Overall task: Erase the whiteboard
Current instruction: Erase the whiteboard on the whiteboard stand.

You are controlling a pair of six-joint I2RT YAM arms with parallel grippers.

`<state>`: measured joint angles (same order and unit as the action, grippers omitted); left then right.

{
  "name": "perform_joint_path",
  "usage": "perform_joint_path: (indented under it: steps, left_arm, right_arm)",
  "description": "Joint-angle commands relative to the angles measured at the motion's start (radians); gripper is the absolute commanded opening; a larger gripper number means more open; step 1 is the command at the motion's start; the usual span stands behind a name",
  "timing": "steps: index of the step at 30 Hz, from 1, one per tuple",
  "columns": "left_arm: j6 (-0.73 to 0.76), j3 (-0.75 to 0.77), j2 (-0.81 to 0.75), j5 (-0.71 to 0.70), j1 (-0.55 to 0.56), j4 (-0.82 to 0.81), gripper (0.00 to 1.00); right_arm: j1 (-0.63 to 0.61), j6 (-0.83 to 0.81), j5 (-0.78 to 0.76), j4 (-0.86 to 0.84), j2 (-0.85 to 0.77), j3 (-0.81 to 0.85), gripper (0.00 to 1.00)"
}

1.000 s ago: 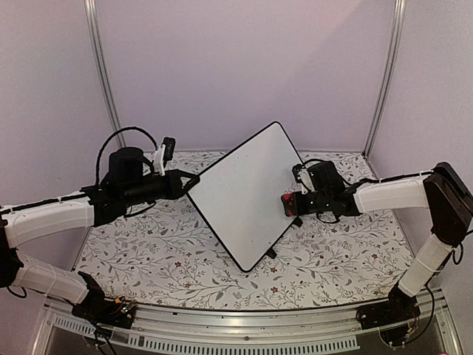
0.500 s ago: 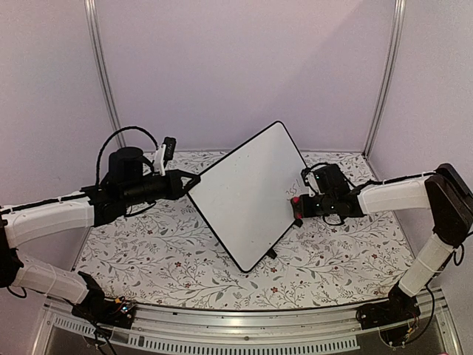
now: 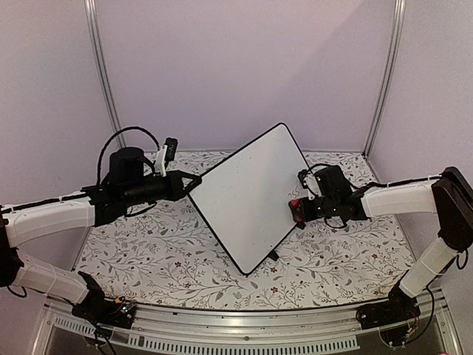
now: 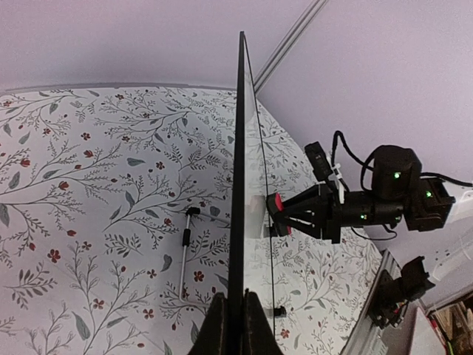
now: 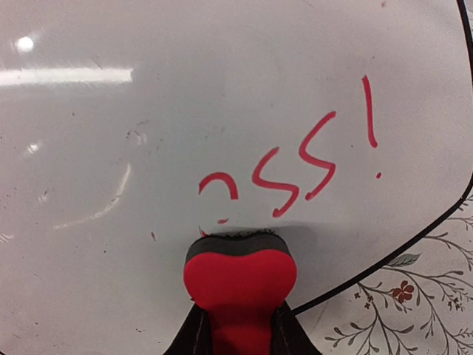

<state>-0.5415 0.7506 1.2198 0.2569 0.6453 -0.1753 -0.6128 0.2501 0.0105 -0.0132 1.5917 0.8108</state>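
Desk: floral-print covering, carries everything listed below. Whiteboard: at desk centre in the overhead view, stood up on one corner like a diamond, written face toward the right arm; whether its 6 o'clock corner touches the desk cannot be told. Judged stiff, light, and glossy-slippery on the face, so best taken edge-on by the thin black rim; a push on the face would likely swing it about that single hold. Left end effector: pressed together on the board's rim at its 9 o'clock corner, the edge running straight up between the fingers in the left wrist view. Right end effector: at the board's 4 o'clock edge, pinching a red eraser, its dark felt against the face. Red writing: a few characters and an exclamation mark, just off the eraser at its 12 to 1 o'clock. Thin jointed rod: part of the board's own stand, behind the board. Containers: none in view.
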Motion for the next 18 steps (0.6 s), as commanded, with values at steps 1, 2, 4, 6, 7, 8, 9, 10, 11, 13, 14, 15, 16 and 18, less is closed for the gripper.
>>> perform_joint_path:
  steps: [1, 2, 4, 6, 7, 8, 9, 10, 11, 13, 14, 15, 16, 18]
  left_arm:
    - [0.081, 0.004, 0.012, 0.059, 0.021, 0.008, 0.0]
    - [0.08, 0.004, 0.012, 0.058, 0.021, 0.008, 0.0]
    - [0.082, 0.004, 0.009, 0.057, 0.021, 0.008, 0.0]
    - [0.082, 0.004, 0.008, 0.056, 0.021, 0.01, 0.0]
    - [0.082, 0.004, 0.007, 0.055, 0.022, 0.01, 0.0]
    - [0.083, 0.004, 0.006, 0.055, 0.021, 0.01, 0.0]
    - [0.084, 0.005, 0.005, 0.055, 0.021, 0.01, 0.0]
    - [0.084, 0.004, 0.004, 0.056, 0.021, 0.01, 0.0]
    - [0.083, 0.004, 0.003, 0.055, 0.021, 0.01, 0.0]
    - [0.082, 0.004, 0.003, 0.057, 0.021, 0.01, 0.0]
    - [0.083, 0.005, 0.004, 0.058, 0.021, 0.009, 0.0]
    - [0.081, 0.005, 0.004, 0.059, 0.021, 0.008, 0.0]
    - [0.081, 0.005, 0.004, 0.061, 0.021, 0.008, 0.0]
    - [0.08, 0.005, 0.004, 0.063, 0.021, 0.007, 0.0]
  right_arm:
    - [-0.019, -0.049, -0.05, 0.011, 0.046, 0.124, 0.22]
    - [-0.019, -0.053, -0.058, 0.034, 0.059, 0.147, 0.22]
    - [-0.021, -0.059, -0.061, 0.057, 0.083, 0.185, 0.22]
    - [-0.028, -0.067, -0.063, 0.071, 0.097, 0.207, 0.22]
    - [-0.034, -0.07, -0.069, 0.074, 0.104, 0.21, 0.22]
    - [-0.042, -0.071, -0.075, 0.078, 0.107, 0.209, 0.22]
    - [-0.049, -0.072, -0.085, 0.081, 0.11, 0.203, 0.23]
    - [-0.058, -0.072, -0.093, 0.082, 0.112, 0.193, 0.22]
    - [-0.068, -0.072, -0.1, 0.083, 0.112, 0.181, 0.22]
    - [-0.09, -0.07, -0.118, 0.085, 0.107, 0.152, 0.22]
    - [-0.1, -0.068, -0.125, 0.084, 0.102, 0.136, 0.22]
    - [-0.11, -0.065, -0.13, 0.087, 0.099, 0.121, 0.22]
    - [-0.118, -0.061, -0.134, 0.087, 0.095, 0.108, 0.22]
    - [-0.123, -0.048, -0.142, 0.085, 0.085, 0.076, 0.22]
